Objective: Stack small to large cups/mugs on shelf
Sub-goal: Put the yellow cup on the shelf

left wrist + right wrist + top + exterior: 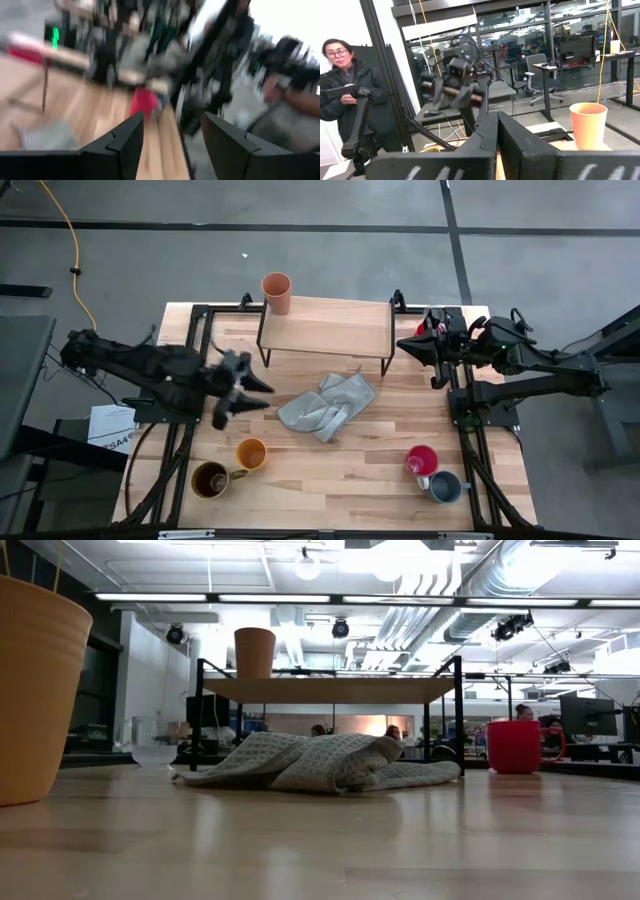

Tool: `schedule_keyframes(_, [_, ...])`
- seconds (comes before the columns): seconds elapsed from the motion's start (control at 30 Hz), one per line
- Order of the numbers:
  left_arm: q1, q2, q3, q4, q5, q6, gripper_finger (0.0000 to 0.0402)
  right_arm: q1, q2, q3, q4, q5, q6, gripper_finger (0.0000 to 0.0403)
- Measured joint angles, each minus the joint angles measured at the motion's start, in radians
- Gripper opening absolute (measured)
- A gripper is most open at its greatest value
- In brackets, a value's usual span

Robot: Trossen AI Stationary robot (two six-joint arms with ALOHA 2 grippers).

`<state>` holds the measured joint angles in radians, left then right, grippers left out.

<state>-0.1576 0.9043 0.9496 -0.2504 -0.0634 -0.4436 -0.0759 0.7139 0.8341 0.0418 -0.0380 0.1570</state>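
On the shelf (325, 330) stands 1 peach-orange tumbler (277, 292); other mugs wait at the table's front. Left gripper (243, 393), spread and empty, hovers over the table; right gripper (408, 345) parked, pressed together.

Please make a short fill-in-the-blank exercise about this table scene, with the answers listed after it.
1. The only cup standing on the shelf is the peach-orange ____.
2. The grey cloth lies on the table in front of the ____.
3. The yellow mug stands right beside the ____ mug.
4. The left tool is open and holds ____.

Answers: tumbler; shelf; brown; nothing
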Motion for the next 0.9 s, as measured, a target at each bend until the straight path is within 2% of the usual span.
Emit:
schedule_keyframes(0.1, [0.0, 0.098, 0.097, -0.238, 0.037, -0.006, 0.0186, 0.0, 0.0, 0.0, 0.0, 0.0, 0.0, 0.0])
schedule_keyframes(0.3, [-0.001, 0.269, 0.278, -0.657, 0.031, 0.039, 0.0186, 0.0, 0.0, 0.0, -0.003, 0.0, 0.0, 0.0])
schedule_keyframes(0.47, [-0.059, 0.371, 0.325, -0.931, -0.005, 0.072, 0.0186, 0.0, 0.0, 0.0, -0.01, 0.0, 0.0, 0.0])
schedule_keyframes(0.6, [-0.131, 0.422, 0.307, -0.979, -0.018, 0.079, 0.0186, 0.0, 0.0, 0.0, -0.02, 0.0, 0.0, 0.0])
schedule_keyframes(0.9, [-0.23, 0.456, 0.208, -0.839, -0.008, 0.018, 0.0186, 0.0, 0.001, 0.0, -0.039, 0.0, 0.0, 0.0])
